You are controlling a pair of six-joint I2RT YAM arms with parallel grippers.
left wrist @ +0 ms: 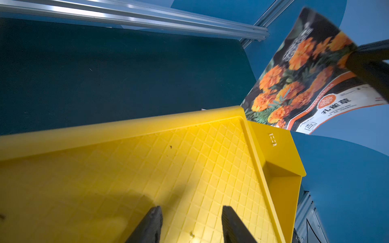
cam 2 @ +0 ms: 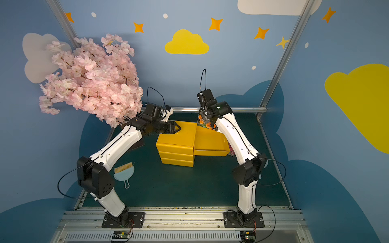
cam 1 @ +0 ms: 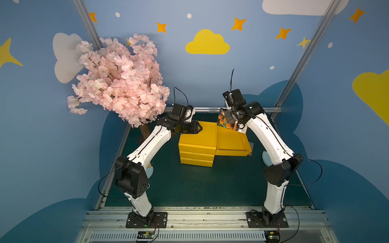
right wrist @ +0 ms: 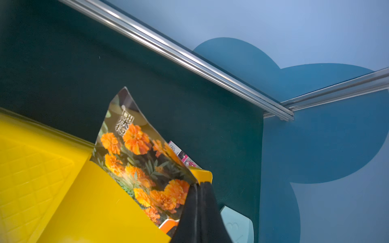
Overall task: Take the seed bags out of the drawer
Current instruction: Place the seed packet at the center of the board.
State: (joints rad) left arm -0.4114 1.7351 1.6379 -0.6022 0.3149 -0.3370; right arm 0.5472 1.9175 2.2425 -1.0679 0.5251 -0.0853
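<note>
**Seed bags being removed from the drawer, mid-transfer.** The right gripper (right wrist: 199,185) is closed tight on one side edge of a glossy rectangular seed bag printed with orange marigolds (right wrist: 136,160). Held by that edge alone, the bag stands tilted and bows a little, with its free end uppermost. In both top views it is raised over the far corner of the open yellow plastic drawer (cam 1: 233,153); whether its lowest edge is above the drawer wall cannot be told. The drawer is pulled out sideways from the top of a squat yellow plastic drawer cabinet (cam 1: 197,134) on the dark green bench (cam 1: 210,185).

An edge pinch suits so thin and flat a thing, presumably because a lifted edge is all the jaws can close on.

The left gripper (left wrist: 191,209) has its jaws about halfway apart with nothing between them. It is poised low over the cabinet's gridded top, probably to steady the light cabinet while the drawer is worked; whether its tips touch the plastic cannot be told.

A second seed bag with pink print (right wrist: 183,156) shows just beyond the drawer's outer end, apparently lying on the bench outside it. The part of the drawer floor not hidden by the right arm shows no further bags.

Judged stage: late. The lifted bag needs carrying past the drawer wall and setting down; so slight a hold could let it swing or slip.
</note>
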